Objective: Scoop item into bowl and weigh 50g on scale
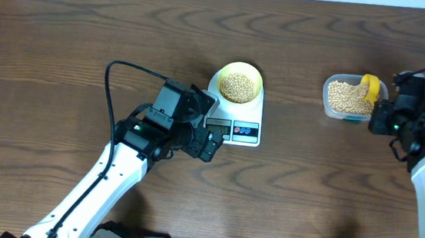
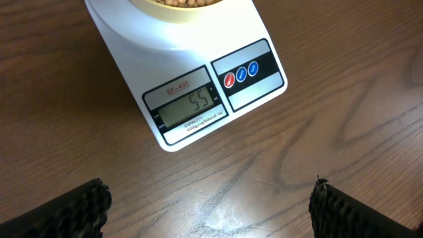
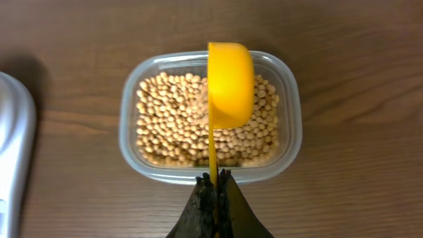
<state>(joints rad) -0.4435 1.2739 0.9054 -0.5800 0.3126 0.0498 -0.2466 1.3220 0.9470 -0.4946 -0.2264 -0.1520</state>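
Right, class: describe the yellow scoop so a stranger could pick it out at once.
Start at the wooden table and go to the clear tub of beans at its right end. Above it hangs the scoop, gripped by its thin handle in the right pincer. Unlike the pale bowl on the scale, it is deep yellow.

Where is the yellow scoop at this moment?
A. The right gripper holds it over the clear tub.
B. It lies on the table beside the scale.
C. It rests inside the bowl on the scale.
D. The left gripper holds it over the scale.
A: in the right wrist view the right gripper is shut on the handle of the yellow scoop, whose cup is over the beans in the clear tub.
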